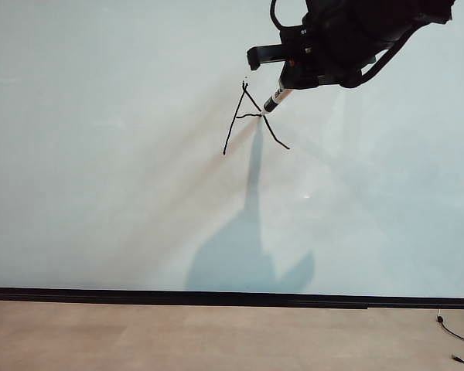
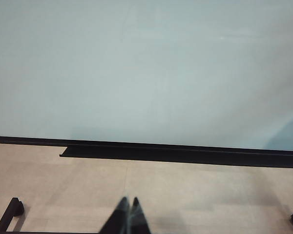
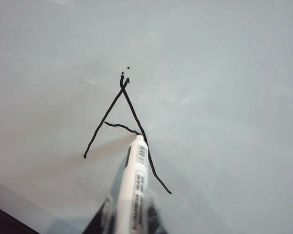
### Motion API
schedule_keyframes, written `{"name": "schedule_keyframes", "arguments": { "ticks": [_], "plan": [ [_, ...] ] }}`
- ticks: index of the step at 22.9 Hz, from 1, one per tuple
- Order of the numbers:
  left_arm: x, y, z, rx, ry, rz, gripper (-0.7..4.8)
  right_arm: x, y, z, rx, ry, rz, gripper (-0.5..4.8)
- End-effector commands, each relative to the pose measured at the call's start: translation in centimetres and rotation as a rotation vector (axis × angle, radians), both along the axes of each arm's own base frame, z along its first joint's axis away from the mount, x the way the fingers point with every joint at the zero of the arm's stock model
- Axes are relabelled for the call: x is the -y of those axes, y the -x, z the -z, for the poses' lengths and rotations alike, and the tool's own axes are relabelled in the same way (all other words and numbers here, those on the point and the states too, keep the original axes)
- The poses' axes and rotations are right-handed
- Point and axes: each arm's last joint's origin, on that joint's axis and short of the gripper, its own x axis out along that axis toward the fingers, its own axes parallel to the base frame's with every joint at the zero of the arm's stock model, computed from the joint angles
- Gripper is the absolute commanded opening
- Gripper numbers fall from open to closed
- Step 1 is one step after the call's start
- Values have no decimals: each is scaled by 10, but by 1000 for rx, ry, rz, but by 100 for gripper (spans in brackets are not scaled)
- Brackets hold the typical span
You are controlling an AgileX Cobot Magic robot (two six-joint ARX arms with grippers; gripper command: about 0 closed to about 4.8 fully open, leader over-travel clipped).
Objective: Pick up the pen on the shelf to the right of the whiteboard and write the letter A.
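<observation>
The pen (image 3: 135,187) is in the right gripper (image 1: 282,77), held tight between its two black fingers, up near the top of the exterior view and a bit right of the middle. The pen has a white body with black bands of print. It leans, with its tip pointing down and to the left in the exterior view. The tip sits right at the right leg of the letter A (image 1: 251,124), where the crossbar meets that leg. From these views it looks like the tip is touching the board, but that is hard to be sure of.

The letter A is thin and black. Its two legs cross a little at the top, and a tiny dot sits just above them. The left leg is shorter than the right one. The crossbar is wavy and runs from the left leg to the right leg.

The arm's grey shadow (image 1: 251,255) falls on the board below the letter.

A thin black edge (image 1: 178,296) runs along the bottom of the whiteboard, and a tan floor (image 1: 178,336) lies under it.

The left gripper (image 2: 128,219) is low down over the floor, far from the letter. Its two dark fingers are pressed together with nothing between them. A long black shelf (image 2: 185,153) sits along the bottom edge of the board in front of it.
</observation>
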Motion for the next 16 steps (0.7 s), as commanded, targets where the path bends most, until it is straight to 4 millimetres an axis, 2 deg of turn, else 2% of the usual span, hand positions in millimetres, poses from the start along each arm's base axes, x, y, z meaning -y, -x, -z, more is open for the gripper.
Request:
{"name": "schedule_keyframes", "arguments": {
  "ticks": [1, 4, 8, 12, 16],
  "plan": [
    [0, 0, -2, 11, -4, 1, -4, 1, 0, -4, 19, -10, 22, -5],
    [0, 0, -2, 11, -4, 1, -5, -2, 9, -10, 18, -9, -7, -6],
    [0, 0, -2, 11, -4, 1, -4, -2, 53, -22, 72, -22, -4, -5],
    [0, 0, -2, 11, -4, 2, -4, 19, 93, -21, 41, 14, 22, -5],
    [0, 0, -2, 11, -4, 2, -5, 52, 122, -4, 38, 16, -39, -6]
  ]
}}
